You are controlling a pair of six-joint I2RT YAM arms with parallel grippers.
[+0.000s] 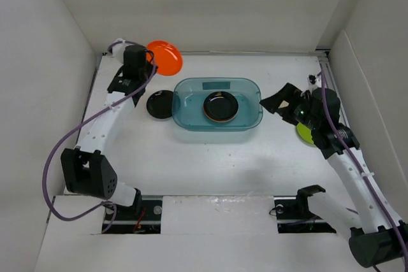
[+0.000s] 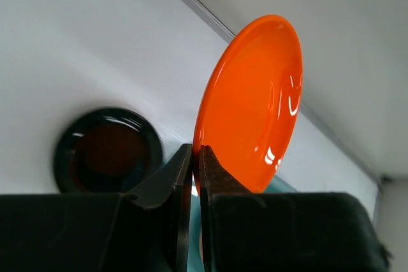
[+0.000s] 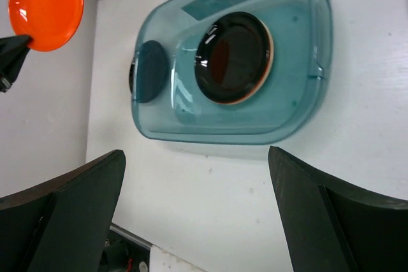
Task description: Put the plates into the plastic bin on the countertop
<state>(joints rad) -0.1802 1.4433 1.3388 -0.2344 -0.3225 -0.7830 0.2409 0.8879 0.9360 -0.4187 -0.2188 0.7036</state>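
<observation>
Orange plate (image 1: 166,57) held on edge near far-left corner, left gripper (image 2: 194,151) pinching its rim.
Swing right over plastic bin (image 1: 185,125), level it, lower onto black plate (image 1: 220,106) w/o clipping wall, then release; right gripper (image 3: 196,152) wide, empty.

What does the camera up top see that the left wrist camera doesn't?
Only the top view shows the lime green plate tucked under the right arm, and the stacked plates inside the plastic bin. Only the left wrist view shows, up close, the left gripper pinching a plate's rim. Both show that orange plate held up and the black plate lying outside the bin.
</observation>
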